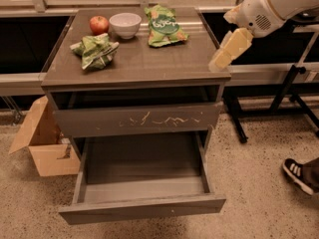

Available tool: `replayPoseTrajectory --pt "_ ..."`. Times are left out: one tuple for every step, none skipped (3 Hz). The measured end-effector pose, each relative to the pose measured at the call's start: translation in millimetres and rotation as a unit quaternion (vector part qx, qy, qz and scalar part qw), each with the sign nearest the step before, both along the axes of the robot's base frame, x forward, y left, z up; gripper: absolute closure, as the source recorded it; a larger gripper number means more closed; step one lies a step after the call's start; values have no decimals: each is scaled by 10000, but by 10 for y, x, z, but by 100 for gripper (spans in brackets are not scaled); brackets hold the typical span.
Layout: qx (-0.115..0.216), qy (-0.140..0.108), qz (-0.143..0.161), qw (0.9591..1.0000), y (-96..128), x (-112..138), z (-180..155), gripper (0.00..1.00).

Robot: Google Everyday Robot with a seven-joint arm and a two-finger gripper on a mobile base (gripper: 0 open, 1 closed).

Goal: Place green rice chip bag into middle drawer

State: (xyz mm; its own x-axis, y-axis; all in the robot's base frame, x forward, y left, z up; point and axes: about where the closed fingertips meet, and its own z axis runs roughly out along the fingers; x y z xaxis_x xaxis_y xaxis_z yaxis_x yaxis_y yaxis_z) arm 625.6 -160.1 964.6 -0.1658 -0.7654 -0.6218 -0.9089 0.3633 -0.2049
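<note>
The green rice chip bag (164, 26), with a dark round logo and white lettering, lies flat at the back of the tabletop (164, 59), right of centre. The middle drawer (142, 183) is pulled out below, and nothing shows inside it. Its plain front panel (142, 210) faces me. My gripper (228, 51) hangs at the table's right edge. It sits right of the bag and nearer to me, apart from it, and holds nothing.
A crumpled pale-green bag (94, 50), a red apple (99, 24) and a white bowl (125, 24) sit on the tabletop's left and back. The scratched drawer front (137, 119) above is partly open. A cardboard box (42, 146) stands at left. A person's shoe (299, 176) and black stand legs (294, 83) are at right.
</note>
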Motion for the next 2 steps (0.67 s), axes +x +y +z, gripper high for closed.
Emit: replayPoseTrajectory --pt "898 -368 -418 9944 66 773 -95 0" --pt "1321 -526 -582 9881 149 1179 -114 0"
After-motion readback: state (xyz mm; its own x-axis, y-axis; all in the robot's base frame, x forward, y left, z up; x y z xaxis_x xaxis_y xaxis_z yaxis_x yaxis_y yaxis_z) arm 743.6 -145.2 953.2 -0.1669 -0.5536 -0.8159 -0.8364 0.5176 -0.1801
